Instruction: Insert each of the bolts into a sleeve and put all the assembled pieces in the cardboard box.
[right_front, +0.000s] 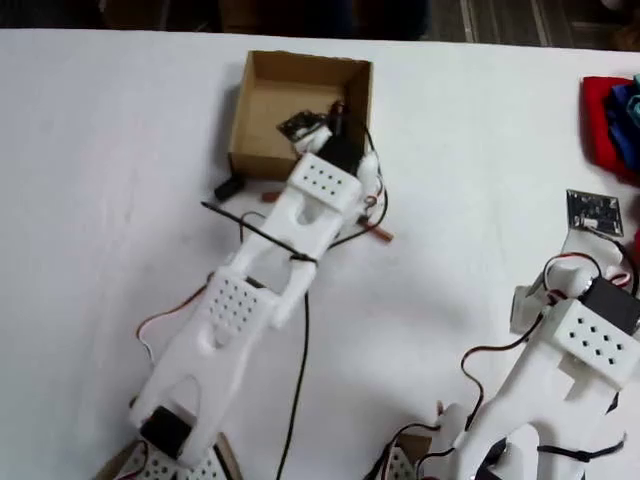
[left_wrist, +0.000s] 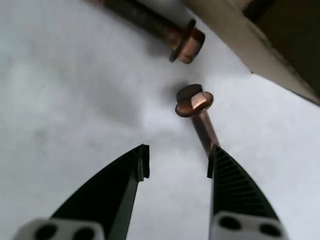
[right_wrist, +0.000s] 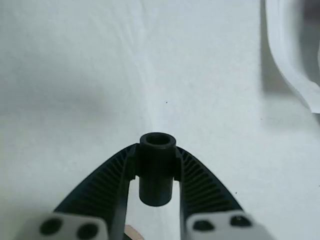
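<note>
The right gripper (right_wrist: 156, 153), well away from the brown cardboard box (right_front: 243, 112), is clamped on a short black cylindrical sleeve (right_wrist: 156, 176). Just beside the box, the left gripper (left_wrist: 178, 152) stands wide, with a loose copper flanged bolt (left_wrist: 198, 114) ending at one fingertip. A second copper-headed bolt (left_wrist: 186, 41), sheathed dark, also lies by the box.

The tabletop (right_front: 100, 150) is white. The cardboard box (right_front: 290, 90) is light brown. One bolt (left_wrist: 197, 112) is shiny copper-orange, and so is the other bolt (left_wrist: 186, 42). The sleeve (right_wrist: 157, 172) is plain black. The left claw (left_wrist: 178, 155) and right claw (right_wrist: 157, 148) are black with thin ridged lines. The left arm (right_front: 240, 300) and right arm (right_front: 590, 345) are white with rows of dark dots. At 2 o'clock lies a red cloth (right_front: 600, 120) with some blue.
</note>
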